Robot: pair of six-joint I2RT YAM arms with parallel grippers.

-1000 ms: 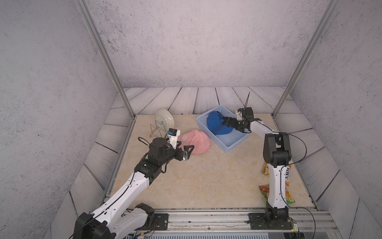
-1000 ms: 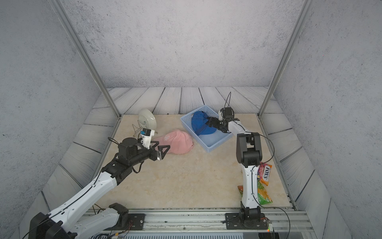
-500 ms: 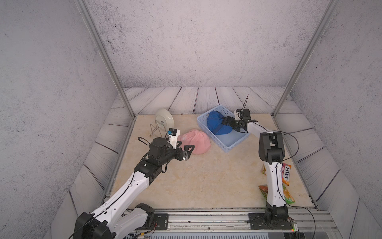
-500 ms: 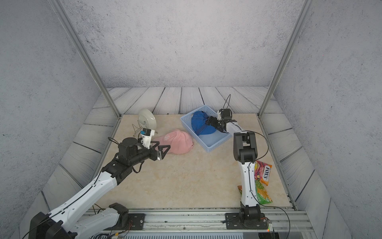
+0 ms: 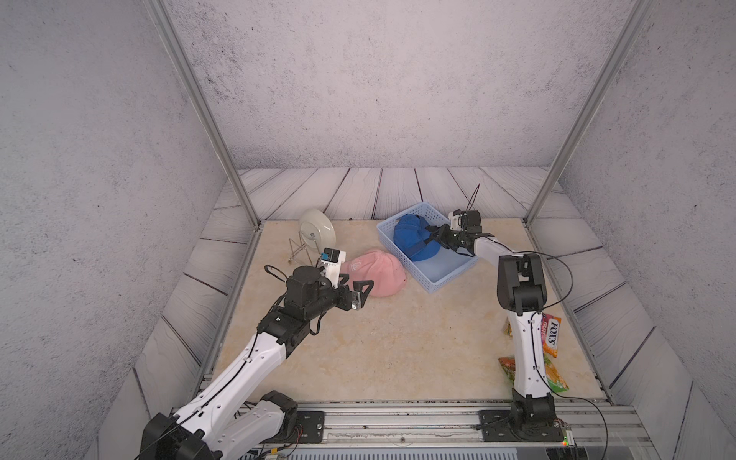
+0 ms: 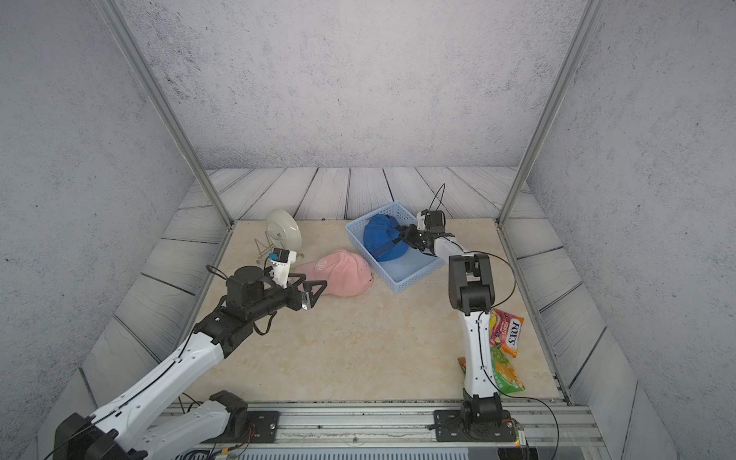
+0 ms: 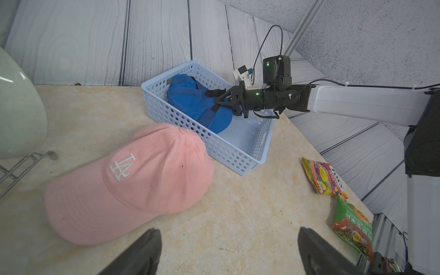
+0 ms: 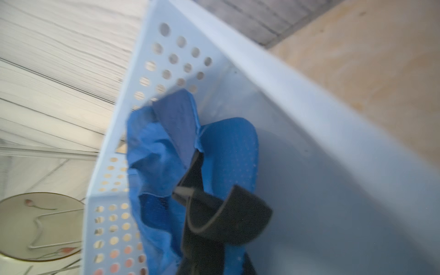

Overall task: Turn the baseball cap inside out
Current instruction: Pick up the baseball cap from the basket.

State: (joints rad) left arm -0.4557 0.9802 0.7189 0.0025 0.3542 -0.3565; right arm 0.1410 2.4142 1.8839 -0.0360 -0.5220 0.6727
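Note:
A blue baseball cap [image 5: 412,239] [image 6: 380,239] [image 7: 192,100] lies crumpled in a pale blue perforated basket [image 5: 438,282] [image 6: 402,284] at the back right. My right gripper [image 5: 436,235] [image 6: 402,235] [image 7: 220,100] reaches into the basket, its jaws shut on the cap's black back strap [image 8: 226,214]. A pink baseball cap [image 5: 376,273] [image 6: 338,273] [image 7: 133,181] with a white logo rests crown up on the table left of the basket. My left gripper [image 5: 360,292] [image 6: 312,292] [image 7: 228,238] hovers just in front of it, open and empty.
A pale plate [image 5: 316,231] [image 6: 282,229] leans in a wire rack at the back left. Two snack bags [image 5: 551,334] [image 6: 506,374] lie beside the right arm's base. Metal frame posts stand at the table's back corners.
My right gripper has closed on the blue cap's strap, having been open before. The left arm has not moved.

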